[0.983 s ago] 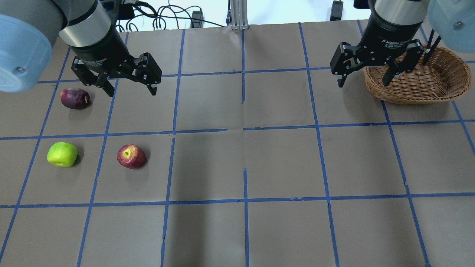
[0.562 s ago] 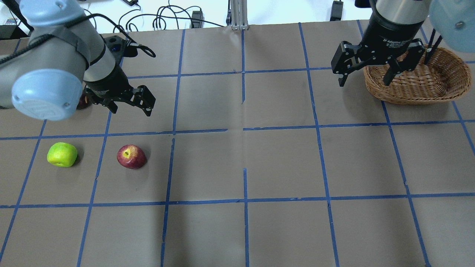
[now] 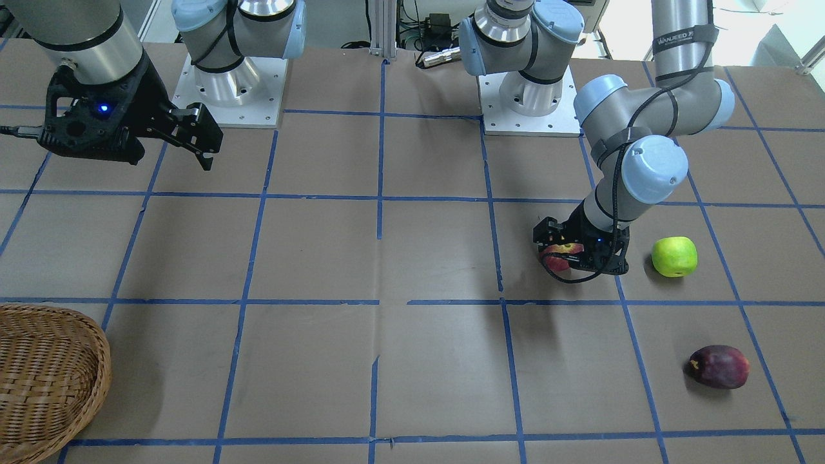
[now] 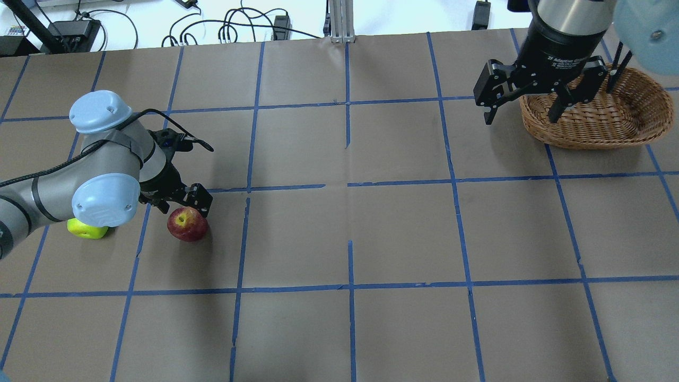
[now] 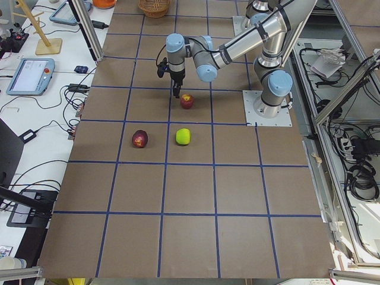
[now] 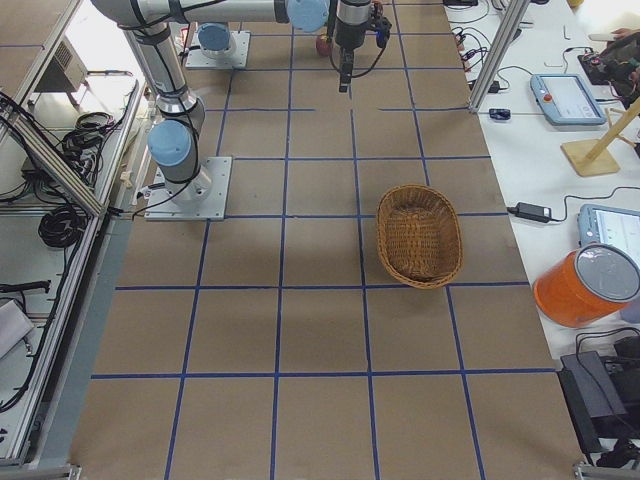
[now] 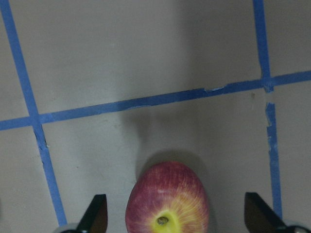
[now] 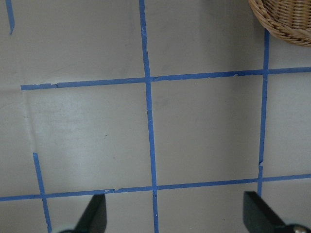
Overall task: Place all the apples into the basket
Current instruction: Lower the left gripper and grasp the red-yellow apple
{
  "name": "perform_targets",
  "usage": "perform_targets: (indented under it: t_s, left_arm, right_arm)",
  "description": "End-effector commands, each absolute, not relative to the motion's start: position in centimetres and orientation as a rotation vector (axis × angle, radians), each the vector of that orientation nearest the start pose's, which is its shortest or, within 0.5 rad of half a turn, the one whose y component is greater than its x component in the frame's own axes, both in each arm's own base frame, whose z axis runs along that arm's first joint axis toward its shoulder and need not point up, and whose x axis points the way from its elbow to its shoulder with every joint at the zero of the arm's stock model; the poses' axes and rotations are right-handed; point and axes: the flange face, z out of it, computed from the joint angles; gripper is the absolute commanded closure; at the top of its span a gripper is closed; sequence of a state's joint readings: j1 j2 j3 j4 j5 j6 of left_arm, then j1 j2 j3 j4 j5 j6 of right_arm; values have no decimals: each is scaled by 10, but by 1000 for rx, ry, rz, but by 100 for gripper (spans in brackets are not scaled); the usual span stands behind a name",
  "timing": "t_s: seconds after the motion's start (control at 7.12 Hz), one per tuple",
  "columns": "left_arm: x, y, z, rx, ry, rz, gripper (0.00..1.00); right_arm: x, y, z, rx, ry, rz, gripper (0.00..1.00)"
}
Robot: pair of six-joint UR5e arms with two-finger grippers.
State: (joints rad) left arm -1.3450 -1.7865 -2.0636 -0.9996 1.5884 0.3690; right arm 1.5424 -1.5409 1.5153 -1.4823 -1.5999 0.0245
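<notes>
None of the three apples had reached the basket (image 4: 599,132), which sat empty. The red apple (image 4: 186,224), green apple (image 3: 674,256) and purple apple (image 3: 719,366) lay on the counter, all well apart from the basket. My left end effector (image 7: 175,216) hovered just above the red apple, released, not touching. My right end effector (image 4: 520,114) hung released, raised off to the basket's side.

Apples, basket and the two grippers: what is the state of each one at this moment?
red apple: on the table, just below the fingers of the left gripper, not gripped
green apple: on the table, free
purple apple: on the table, free
basket: upright, empty
left gripper: open above the red apple
right gripper: open, holding nothing
</notes>
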Motion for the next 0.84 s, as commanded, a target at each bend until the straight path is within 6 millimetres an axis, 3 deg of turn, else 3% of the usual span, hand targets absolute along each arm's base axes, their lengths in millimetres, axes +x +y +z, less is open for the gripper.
perform_targets:
  t_s: [0.0, 0.14, 0.42, 0.56, 0.7]
  left_arm:
    - [-18, -486, 180, 223, 3139, 319, 0]
    - [-18, -488, 177, 173, 3136, 323, 0]
    - [-16, -489, 188, 109, 3138, 286, 60]
    - [-20, -495, 197, -36, 3138, 250, 73]
    - [-37, -515, 209, -250, 3131, 206, 74]
  right_arm:
    - [117, -502, 491, 81, 3168, 100, 0]
    - [117, -502, 491, 81, 3168, 102, 0]
    - [117, -501, 492, 84, 3168, 100, 0]
    - [117, -502, 491, 84, 3168, 100, 0]
    - [117, -502, 491, 84, 3168, 102, 0]
